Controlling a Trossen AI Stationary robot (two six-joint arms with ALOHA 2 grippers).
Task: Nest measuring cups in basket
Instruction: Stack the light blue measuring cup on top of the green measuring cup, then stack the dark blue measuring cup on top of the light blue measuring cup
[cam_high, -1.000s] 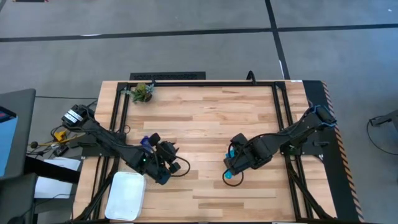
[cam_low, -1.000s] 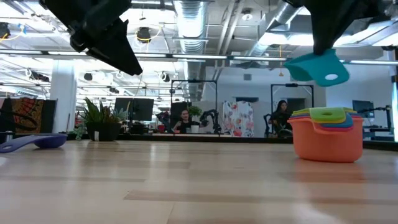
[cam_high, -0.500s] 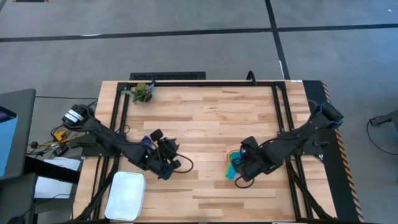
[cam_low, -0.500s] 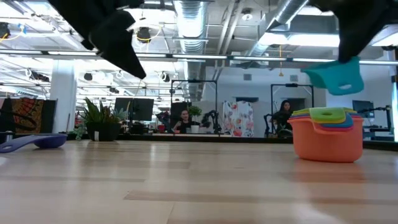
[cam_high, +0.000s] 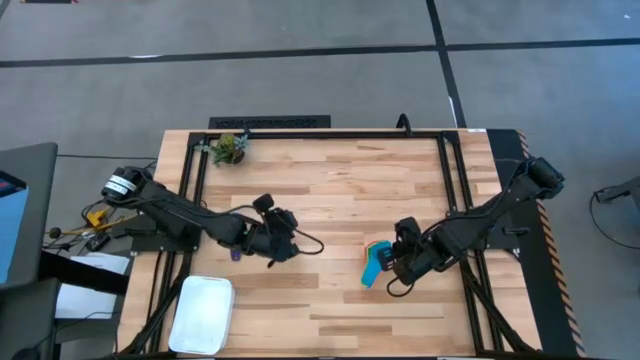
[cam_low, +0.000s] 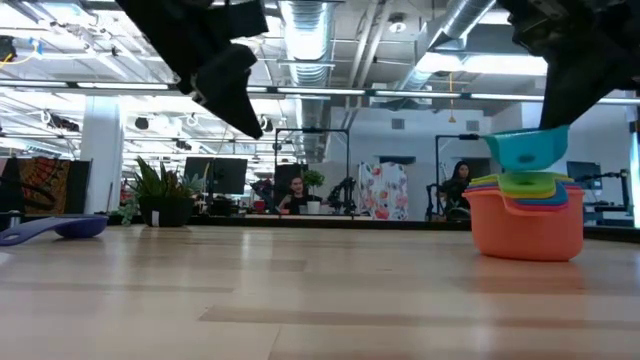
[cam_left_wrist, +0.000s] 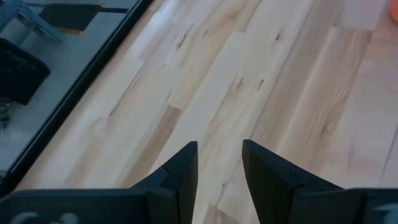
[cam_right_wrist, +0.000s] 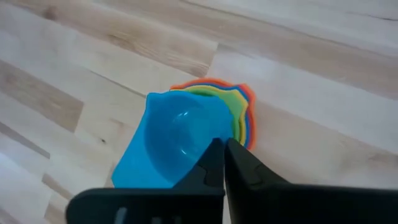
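Observation:
A light blue measuring cup (cam_right_wrist: 174, 146) is in my right gripper (cam_right_wrist: 224, 163), which is shut on it right over the stack of nested cups (cam_right_wrist: 241, 107). In the low view that cup (cam_low: 527, 150) hovers just above the orange-bottomed stack (cam_low: 527, 228). My left gripper (cam_left_wrist: 219, 163) is open over bare wood near the table's middle (cam_high: 277, 241). A dark blue cup (cam_low: 55, 228) lies on the table left of it (cam_high: 235, 252). The white basket (cam_high: 203, 312) sits at the near left corner. My right gripper pinches the light blue cup's rim (cam_right_wrist: 208, 149) on the side nearest my wrist, between the two shut fingers, coming from above and slanting down. The cup is lifted clear and sits nearly upright, mouth up, right over the stack (cam_low: 520, 182).
A small green plant-like clump (cam_high: 231, 148) sits at the far left corner. Black frame rails (cam_high: 452, 190) run along the table's sides. Bare wood lies between the two arms. People and desks show in the room beyond the table.
My right gripper carried the light blue cup toward the table's right and down, turning it from tilted to nearly upright over the stack. My left gripper moved toward the table's right and far edge, away from the basket. The dark blue cup stayed where it was.

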